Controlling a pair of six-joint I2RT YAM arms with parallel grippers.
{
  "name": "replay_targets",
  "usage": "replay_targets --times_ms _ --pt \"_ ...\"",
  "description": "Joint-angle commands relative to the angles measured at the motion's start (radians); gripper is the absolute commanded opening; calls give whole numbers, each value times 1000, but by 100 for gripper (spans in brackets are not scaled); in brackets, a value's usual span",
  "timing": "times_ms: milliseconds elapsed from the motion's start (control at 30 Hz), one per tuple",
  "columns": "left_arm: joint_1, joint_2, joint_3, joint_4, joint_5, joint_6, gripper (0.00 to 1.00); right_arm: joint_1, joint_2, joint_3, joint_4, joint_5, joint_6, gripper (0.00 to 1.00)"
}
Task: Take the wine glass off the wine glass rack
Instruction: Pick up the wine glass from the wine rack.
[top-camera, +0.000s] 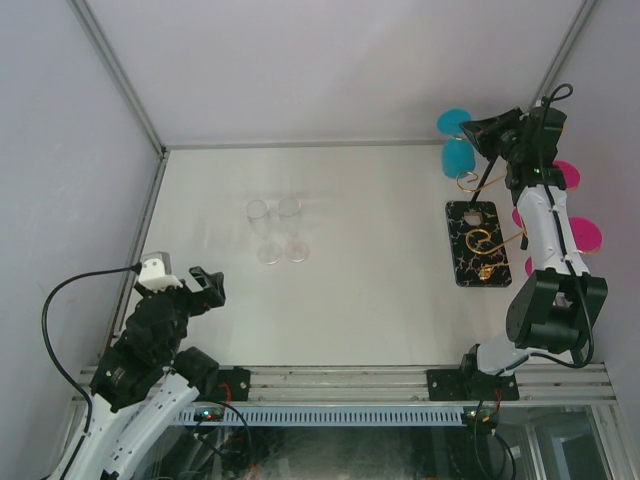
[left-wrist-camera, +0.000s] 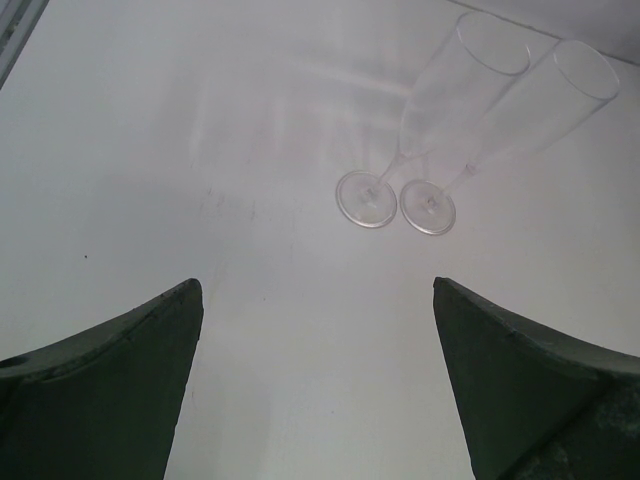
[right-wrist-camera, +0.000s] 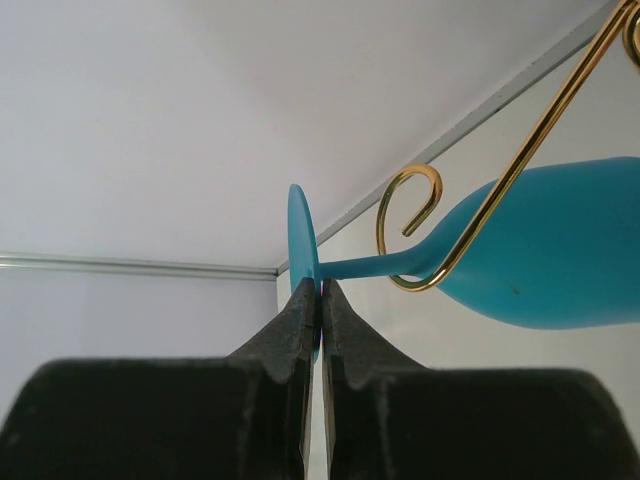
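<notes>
Right end effector (right-wrist-camera: 320, 292): jaws pinched together on the thin edge of the foot disc (right-wrist-camera: 303, 232) of the teal wine glass (right-wrist-camera: 560, 262). No gap shows between the fingertips beyond the disc itself.

Teal wine glass: on the wine glass rack (top-camera: 478, 243), at the far right corner of the table (top-camera: 380, 200). Its stem lies in a curled gold loop (right-wrist-camera: 410, 215) at the end of one wire arm, with the bowl on one side of the loop and the foot on the other.

Rack base: black with gold marbling, flat on the table, partly under the right arm. Pink glasses (top-camera: 583, 235) hang on its right side.

Left end effector (left-wrist-camera: 315, 290): jaws spread wide, holding nothing, well above the near left part of the table.

Two clear flutes (left-wrist-camera: 470, 100) stand side by side on the table beyond it, feet nearly touching.
</notes>
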Motion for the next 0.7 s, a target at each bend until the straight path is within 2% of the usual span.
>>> replay_targets --times_ms 0,400,667 --pt "6 10 -12 32 2 -8 100 -1 -58 3 -6 -34 -36 0" --pt "6 9 -12 32 4 -7 100 -15 -78 4 -54 33 -83 0" --pt "6 10 -12 33 4 -8 100 -17 -75 5 -14 160 -94 0"
